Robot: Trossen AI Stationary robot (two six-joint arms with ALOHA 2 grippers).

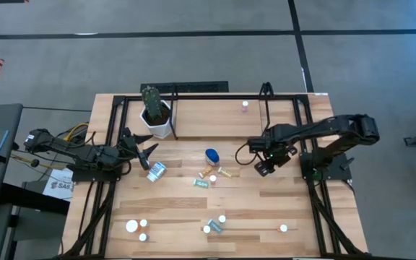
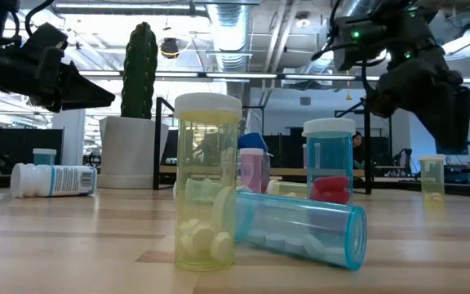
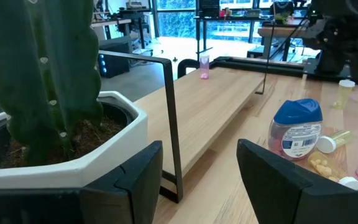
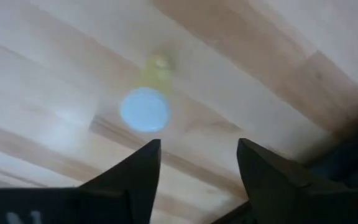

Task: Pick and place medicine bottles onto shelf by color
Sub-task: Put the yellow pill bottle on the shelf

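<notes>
My left gripper [image 1: 141, 146] is open and empty, level beside the white cactus pot [image 1: 157, 119], at the shelf's [image 1: 208, 115] left end. My right gripper [image 1: 264, 167] points down, open, above an upright yellow white-capped bottle [image 4: 145, 107], which also shows in the low view [image 2: 432, 176]. A pink bottle [image 1: 245, 105] stands on the shelf board. A blue rounded bottle [image 1: 211, 155], yellow bottles [image 1: 226, 172], a teal bottle [image 1: 201, 183] and a white bottle lying on its side [image 1: 155, 171] are on the tabletop in front of the shelf.
Several more bottles stand or lie near the table's front edge [image 1: 143, 225] [image 1: 214, 227] [image 1: 283, 228]. The shelf's black posts [image 3: 169, 118] and rails frame the board. The cactus [image 3: 36, 68] fills the space close beside my left gripper.
</notes>
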